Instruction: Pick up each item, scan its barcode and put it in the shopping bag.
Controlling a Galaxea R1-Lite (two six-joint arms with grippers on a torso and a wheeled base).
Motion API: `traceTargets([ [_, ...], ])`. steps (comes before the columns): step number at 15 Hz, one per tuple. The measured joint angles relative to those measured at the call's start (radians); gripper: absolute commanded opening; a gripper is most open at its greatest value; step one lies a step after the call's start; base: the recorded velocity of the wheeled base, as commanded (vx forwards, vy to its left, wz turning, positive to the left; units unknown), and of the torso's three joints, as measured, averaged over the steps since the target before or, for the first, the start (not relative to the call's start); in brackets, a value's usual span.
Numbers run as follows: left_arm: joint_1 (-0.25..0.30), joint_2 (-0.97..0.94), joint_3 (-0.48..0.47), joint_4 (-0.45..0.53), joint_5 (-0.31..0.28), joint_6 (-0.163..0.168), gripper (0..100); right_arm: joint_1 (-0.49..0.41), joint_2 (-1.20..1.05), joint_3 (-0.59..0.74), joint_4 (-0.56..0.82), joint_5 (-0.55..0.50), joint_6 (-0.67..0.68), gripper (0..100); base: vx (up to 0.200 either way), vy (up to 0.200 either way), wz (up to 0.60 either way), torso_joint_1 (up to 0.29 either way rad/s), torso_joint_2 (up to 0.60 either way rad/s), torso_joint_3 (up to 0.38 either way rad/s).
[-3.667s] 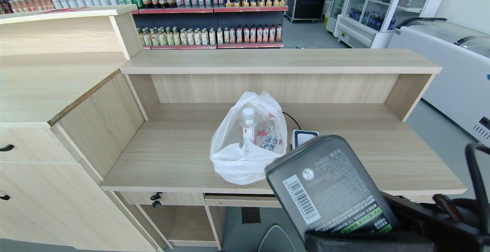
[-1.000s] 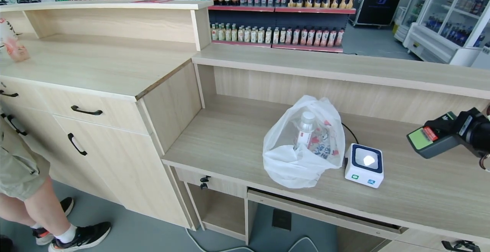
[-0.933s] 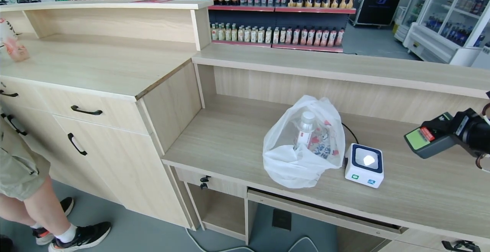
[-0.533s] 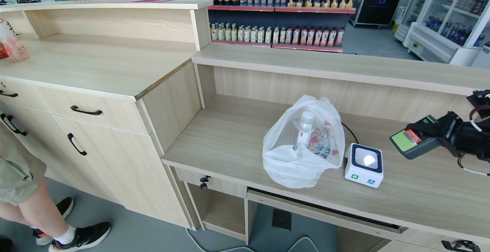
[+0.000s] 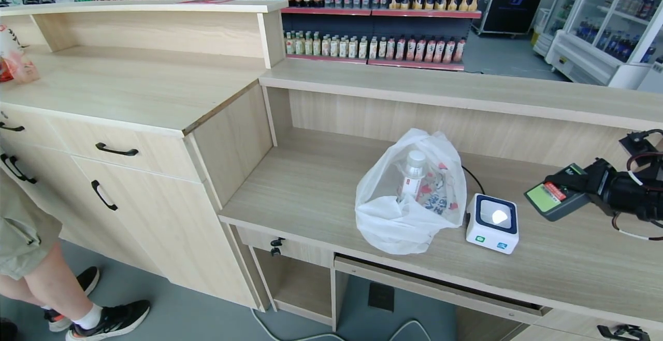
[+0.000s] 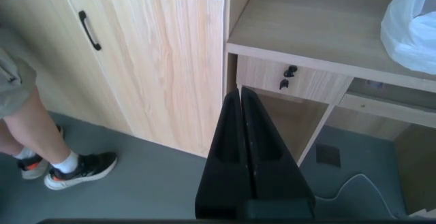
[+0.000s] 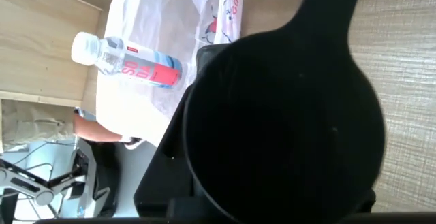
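My right gripper is shut on a flat dark bottle with a green and red label, held above the counter just right of the white barcode scanner. In the right wrist view the dark bottle hides the fingers. The white shopping bag stands left of the scanner with a clear water bottle upright inside; the water bottle and bag also appear in the right wrist view. My left gripper is shut and empty, raised in front of the counter, over the floor.
The light wood counter has a raised back ledge and a higher section on the left with drawers. A snack packet lies at its far left. The scanner's black cable runs behind the bag.
The head camera swung away from its earliest position. Over the last second my right gripper carried the dark bottle leftward and slightly down, closer to the scanner. Bag and scanner stayed put.
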Motion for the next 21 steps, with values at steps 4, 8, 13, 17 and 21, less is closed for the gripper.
traceTargets([
  [4,0.001,0.0,0.0,0.0,0.0,0.0,0,0.001,0.037,-0.031,0.001,0.004,-0.034,0,0.0,0.0,0.0,0.0,0.0,0.0],
  [8,0.0,0.0,0.0,0.0,0.0,0.0,0,0.004,0.069,-0.032,0.0,0.016,-0.064,0,0.0,0.0,0.0,0.0,0.0,0.0],
  [13,0.0,0.0,0.0,0.0,0.0,0.0,0,0.018,0.093,-0.039,-0.031,0.027,-0.064,0,0.0,0.0,0.0,0.0,0.0,0.0],
  [17,0.001,0.0,0.0,0.0,0.0,0.0,0,0.026,0.099,-0.031,-0.033,0.027,-0.064,0,0.0,0.0,0.0,0.0,0.0,0.0],
  [21,0.0,0.0,0.0,0.0,0.0,0.0,0,0.03,0.11,-0.037,-0.053,0.027,-0.064,0,0.0,0.0,0.0,0.0,0.0,0.0],
])
